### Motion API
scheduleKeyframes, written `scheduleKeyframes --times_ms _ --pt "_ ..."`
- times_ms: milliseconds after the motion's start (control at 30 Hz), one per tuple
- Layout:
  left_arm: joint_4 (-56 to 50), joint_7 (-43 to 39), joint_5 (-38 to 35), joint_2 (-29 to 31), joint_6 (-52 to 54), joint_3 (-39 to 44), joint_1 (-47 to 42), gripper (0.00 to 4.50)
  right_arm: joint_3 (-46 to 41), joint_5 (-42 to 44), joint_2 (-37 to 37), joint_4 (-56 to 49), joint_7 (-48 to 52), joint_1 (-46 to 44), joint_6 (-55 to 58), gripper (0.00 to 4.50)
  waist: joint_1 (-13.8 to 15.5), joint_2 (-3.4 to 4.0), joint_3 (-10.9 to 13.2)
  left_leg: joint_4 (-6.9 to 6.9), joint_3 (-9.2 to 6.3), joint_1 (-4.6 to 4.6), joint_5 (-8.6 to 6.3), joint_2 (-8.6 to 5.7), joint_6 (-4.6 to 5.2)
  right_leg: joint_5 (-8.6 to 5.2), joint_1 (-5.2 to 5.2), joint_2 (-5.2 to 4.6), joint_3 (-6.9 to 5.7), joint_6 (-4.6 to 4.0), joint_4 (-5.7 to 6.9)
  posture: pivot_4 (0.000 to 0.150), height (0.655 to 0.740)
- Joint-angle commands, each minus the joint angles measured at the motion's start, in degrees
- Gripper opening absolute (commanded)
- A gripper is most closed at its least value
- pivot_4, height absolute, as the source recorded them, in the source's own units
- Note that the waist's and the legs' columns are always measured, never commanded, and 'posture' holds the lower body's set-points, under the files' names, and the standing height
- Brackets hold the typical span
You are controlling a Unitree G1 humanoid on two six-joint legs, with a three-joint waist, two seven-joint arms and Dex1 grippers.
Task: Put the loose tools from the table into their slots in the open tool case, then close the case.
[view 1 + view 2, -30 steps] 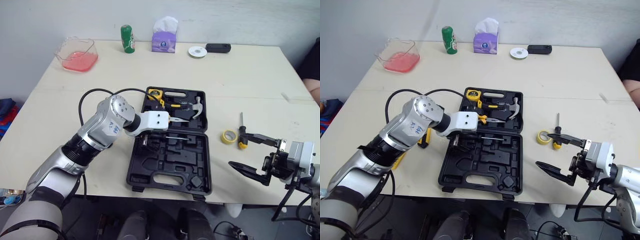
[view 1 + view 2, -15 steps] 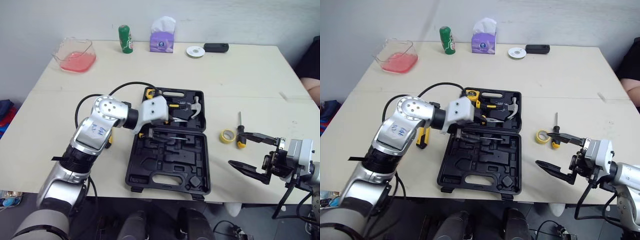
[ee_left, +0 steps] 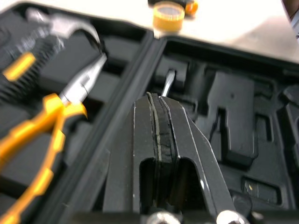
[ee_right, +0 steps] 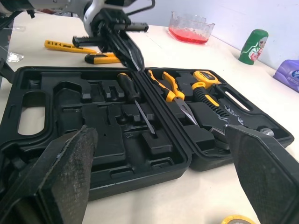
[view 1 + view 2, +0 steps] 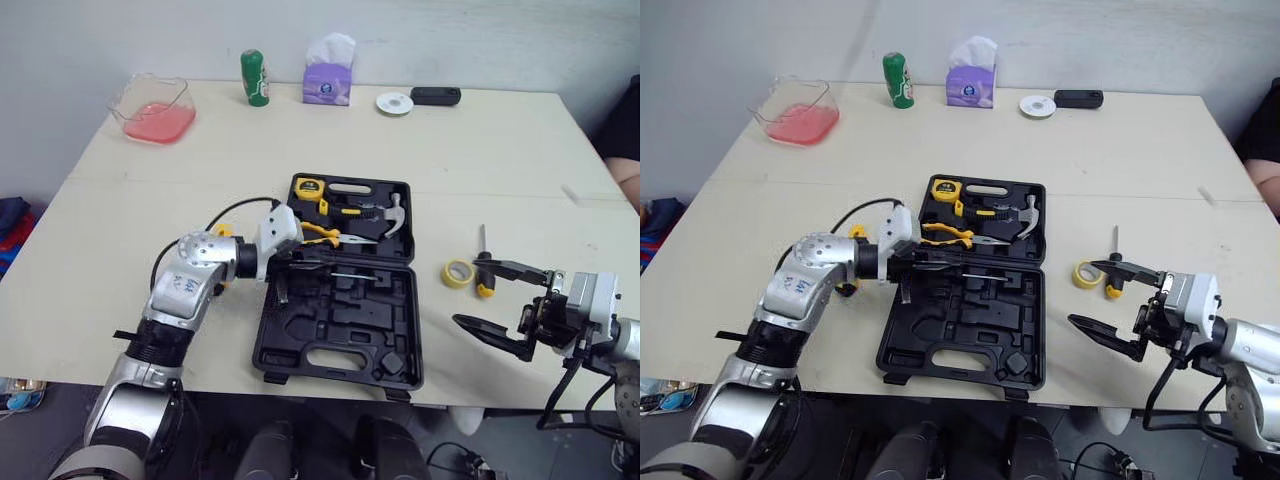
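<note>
The black tool case lies open at the table's front. Its far half holds a yellow tape measure, yellow-handled pliers and a hammer. A black-handled screwdriver lies in the near half beside the hinge. My left gripper hovers over that hinge, shut with nothing between its fingers. My right gripper is wide open near the front right edge, holding nothing. A yellow tape roll and a black-and-yellow screwdriver lie loose just beyond it. Yellow tools lie left of the case, partly hidden by my left arm.
Along the table's far edge stand a pink container, a green can, a purple tissue box, a white disc and a black device. A person's arm shows at the right edge.
My left gripper has gone from open to shut and drawn back to the left over the case hinge, its elbow dropping. The right arm has barely moved.
</note>
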Motion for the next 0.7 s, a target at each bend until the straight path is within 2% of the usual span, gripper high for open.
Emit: scheduleKeyframes --times_ms 33,267,467,700 --pt "-0.4 2.4 0.9 -0.9 -1.4 -0.3 0.0 0.09 -0.5 0.1 -0.2 0.9 0.4 -1.1 -1.5 4.50 0.0 0.00 0.0 0.00 0.00 0.00 0.00 0.00 0.00 0.00 0.00 0.00 0.00 0.00 0.00 0.150 0.7400" --pt "3.7 4.1 4.3 -0.9 -3.8 -2.7 -0.5 0.09 -0.8 -0.1 0.1 1.5 1.1 -0.3 -2.4 4.50 0.1 0.00 0.0 0.00 0.00 0.00 0.00 0.00 0.00 0.00 0.00 0.00 -0.01 0.00 0.00 0.150 0.7400" --pt "5.2 4.3 5.7 -0.5 -0.3 -4.8 0.7 0.09 -1.5 -0.1 0.5 2.5 1.8 1.4 -3.9 4.50 0.0 0.00 0.0 0.00 0.01 0.03 0.00 -0.01 0.00 0.01 0.02 0.00 0.00 0.02 0.00 0.150 0.7400" --pt "10.3 8.1 10.1 0.6 4.4 -8.3 1.7 0.09 -1.7 0.0 0.6 4.3 1.9 1.8 -5.9 4.50 0.0 0.14 -0.2 -0.08 -0.22 0.83 -0.09 0.01 0.00 0.01 1.01 -0.05 0.17 0.02 -0.33 0.150 0.7400"
